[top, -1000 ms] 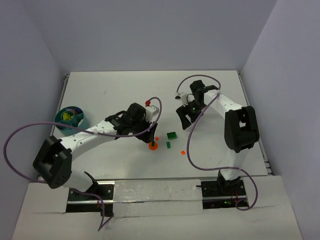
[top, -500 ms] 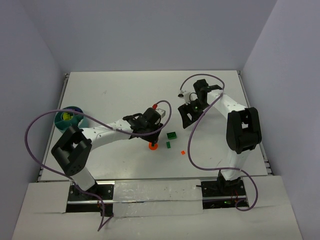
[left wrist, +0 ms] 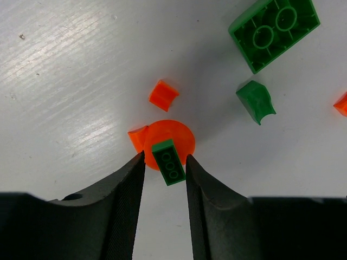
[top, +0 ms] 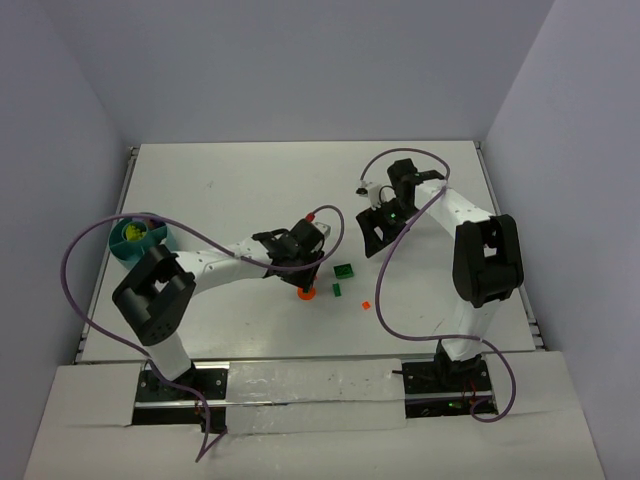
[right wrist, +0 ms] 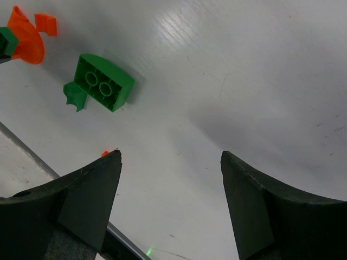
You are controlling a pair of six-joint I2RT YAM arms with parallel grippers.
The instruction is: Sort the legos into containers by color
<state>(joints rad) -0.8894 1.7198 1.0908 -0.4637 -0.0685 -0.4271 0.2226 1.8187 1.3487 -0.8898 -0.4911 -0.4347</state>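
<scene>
Near the tabletop's (top: 250, 180) left edge the bowl (top: 122, 247) is sitting with something yellow-green inside. Its dividers are showing too small to make out. The left arm (top: 220, 265) is extending from that side toward the middle, where the legos are lying in a loose cluster, nearer the front edge than the back.

From above, the left jaws are hanging right over the orange disc (top: 306, 292) and hiding what is on it. The wrist view is giving more. A small green brick (left wrist: 168, 161) is standing on the disc, and the left jaws are flanking it, narrowly spread. A sliver of orange is showing between the left finger and the brick, but whether the right finger is touching it is hard to tell. One orange bit (left wrist: 137, 138) is touching the disc's left rim, and another (left wrist: 164, 95) is lying just beyond the disc.

To the right, a larger green brick (left wrist: 274, 32) is lying hollow side up, with a dark green curved piece (left wrist: 256, 101) just beside it. A third orange bit (left wrist: 341, 104) is being cut off by the picture's edge.

Further right, the right jaws are hovering wide apart over bare tabletop, gripping nothing.
</scene>
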